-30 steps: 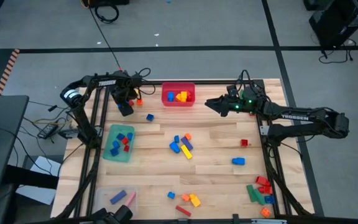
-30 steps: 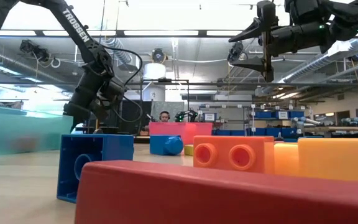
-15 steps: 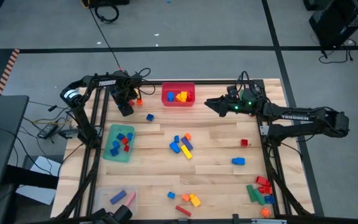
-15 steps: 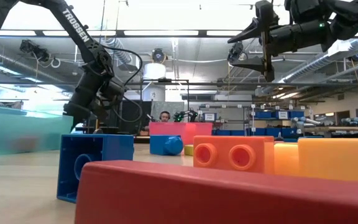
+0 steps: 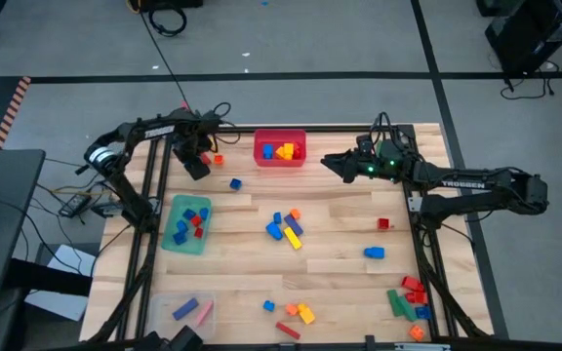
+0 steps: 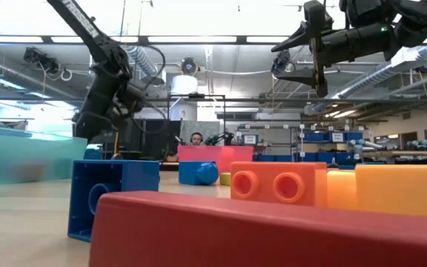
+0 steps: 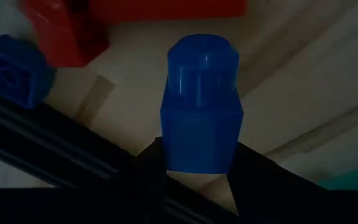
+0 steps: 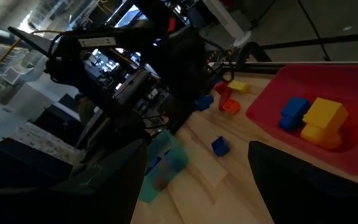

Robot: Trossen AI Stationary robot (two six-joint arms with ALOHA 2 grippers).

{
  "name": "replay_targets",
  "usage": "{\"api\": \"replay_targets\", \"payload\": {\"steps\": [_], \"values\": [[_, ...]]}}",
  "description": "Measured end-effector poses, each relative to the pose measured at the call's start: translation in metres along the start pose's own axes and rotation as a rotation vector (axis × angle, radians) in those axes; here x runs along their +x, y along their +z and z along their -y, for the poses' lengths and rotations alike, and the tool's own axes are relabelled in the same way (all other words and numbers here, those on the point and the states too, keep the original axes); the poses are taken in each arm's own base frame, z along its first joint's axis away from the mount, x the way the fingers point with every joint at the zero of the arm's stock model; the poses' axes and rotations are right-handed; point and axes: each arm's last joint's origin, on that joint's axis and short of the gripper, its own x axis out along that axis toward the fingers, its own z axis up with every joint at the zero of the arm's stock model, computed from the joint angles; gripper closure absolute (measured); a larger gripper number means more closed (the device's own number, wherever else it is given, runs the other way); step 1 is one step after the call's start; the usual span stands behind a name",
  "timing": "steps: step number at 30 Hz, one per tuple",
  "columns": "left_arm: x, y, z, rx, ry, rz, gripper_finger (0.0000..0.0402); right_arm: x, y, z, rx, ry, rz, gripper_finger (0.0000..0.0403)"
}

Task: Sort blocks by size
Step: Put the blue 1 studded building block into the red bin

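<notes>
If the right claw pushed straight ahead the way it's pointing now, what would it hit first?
Probably the red bin: in the high view the open right claw points left at its near end. The claw hangs well above the table, so it might pass over the rim toward the left claw; depth is unclear.

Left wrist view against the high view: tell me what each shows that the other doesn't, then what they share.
Only the left wrist view shows the blue block clamped between the left gripper's dark fingers. Only the high view shows the whole table: the right gripper open beside the red bin, the green bin and the scattered blocks. Both share the wooden tabletop and loose red and blue blocks.
</notes>
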Motion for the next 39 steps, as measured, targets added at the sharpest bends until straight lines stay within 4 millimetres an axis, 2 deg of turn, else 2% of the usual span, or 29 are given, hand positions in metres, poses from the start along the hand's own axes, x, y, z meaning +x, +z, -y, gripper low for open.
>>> {"api": "replay_targets", "payload": {"steps": [11,19,25,29,34,39], "values": [[-0.047,-0.031,0.007,-0.186,-0.108,0.229,0.0244,0.0,0.0,0.0,-0.051,0.0,0.0,0.0108],[-0.076,-0.031,0.029,-0.285,-0.213,0.37,0.0244,0.0,0.0,0.0,-0.062,0.011,-0.011,0.0108],[-0.111,-0.013,0.049,-0.267,-0.256,0.585,0.0243,0.0,-0.001,-0.001,-0.106,0.043,-0.039,0.0108],[-0.136,0.004,0.052,-0.35,-0.315,0.711,0.0243,0.0,-0.001,-0.002,-0.118,0.056,-0.049,0.0108],[-0.159,0.036,0.051,-0.354,-0.334,0.747,0.0243,0.0,-0.002,-0.002,-0.118,0.071,-0.063,0.0108],[-0.166,0.078,0.054,-0.304,-0.345,0.738,0.0243,0.0,-0.002,-0.002,-0.122,0.077,-0.068,0.0108]]}}
